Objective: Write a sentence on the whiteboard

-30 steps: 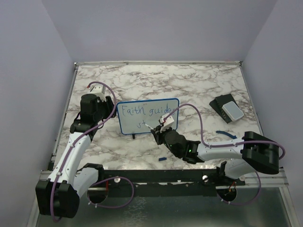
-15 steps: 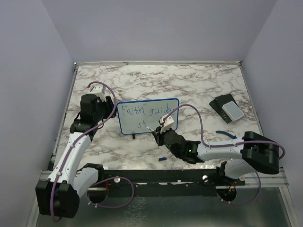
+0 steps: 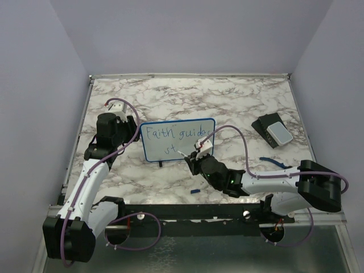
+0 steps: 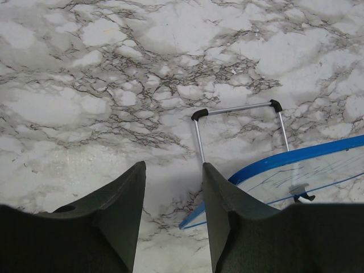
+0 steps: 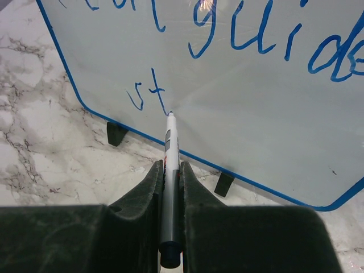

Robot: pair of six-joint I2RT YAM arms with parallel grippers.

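Note:
The whiteboard [image 3: 177, 129], blue-framed, stands near the table's middle, tilted back on a wire stand [image 4: 239, 109]. The sentence [image 3: 152, 134] in blue ink reads "Faith guides" with "st" [image 5: 147, 91] below it. My right gripper [image 3: 196, 161] is shut on a grey and white marker [image 5: 170, 170], whose tip touches the board just right of the "t". My left gripper [image 4: 173, 176] is open at the board's left corner [image 4: 284, 165]. The blue edge lies behind its right finger [image 4: 219, 193]; nothing is gripped.
A dark block with a pale grey pad [image 3: 273, 132] lies at the right of the marble table [image 3: 227, 102]. A blue pen-like item [image 3: 271, 161] lies below it, and a small blue cap [image 3: 194, 191] near the front edge. Walls close in on three sides.
My right arm has shifted a little to the right, carrying the marker tip slightly right along the lower line. The left arm and the board have stayed still.

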